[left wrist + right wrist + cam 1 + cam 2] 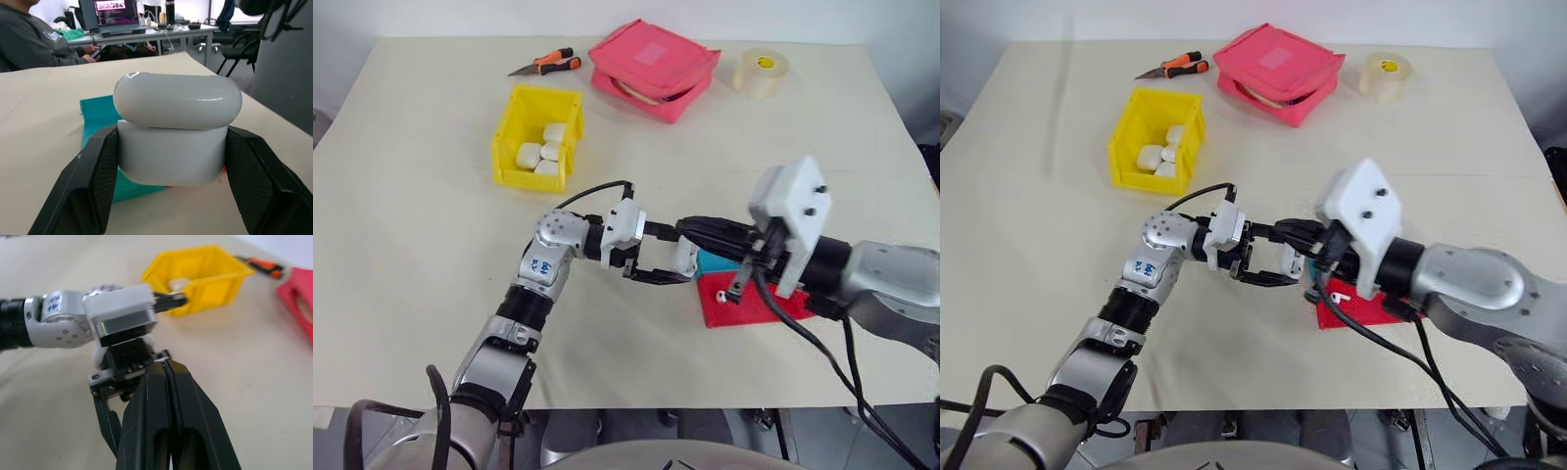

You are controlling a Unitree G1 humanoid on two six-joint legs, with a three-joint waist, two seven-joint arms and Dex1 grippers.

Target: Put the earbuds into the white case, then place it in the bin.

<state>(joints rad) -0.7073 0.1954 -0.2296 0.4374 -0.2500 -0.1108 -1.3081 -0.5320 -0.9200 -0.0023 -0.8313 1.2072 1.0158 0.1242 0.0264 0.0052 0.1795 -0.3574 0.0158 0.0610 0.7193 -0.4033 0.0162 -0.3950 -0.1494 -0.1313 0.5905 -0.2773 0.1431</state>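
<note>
I had the white case (177, 132) pinched between the L hand's (658, 257) two black fingers (95, 181), lid open, held above the desk (421, 196) just left of the red tray (736, 311) and the teal tray (713, 262). L hand pointed level and across toward the R arm, forearm angled up from the near desk edge. R hand (164, 368) had its fingers pressed tight together w/ nothing between them, tips right at the L hand's front, pointing forward-left and slightly down. One earbud (1337, 292) lay on the red tray. The bin (536, 135) sat well apart, further back on the L, w/ several white cases (540, 153) inside. Pink pouch (653, 67), tape roll (762, 72) and orange pliers (548, 65) lay along the far desk edge.
</note>
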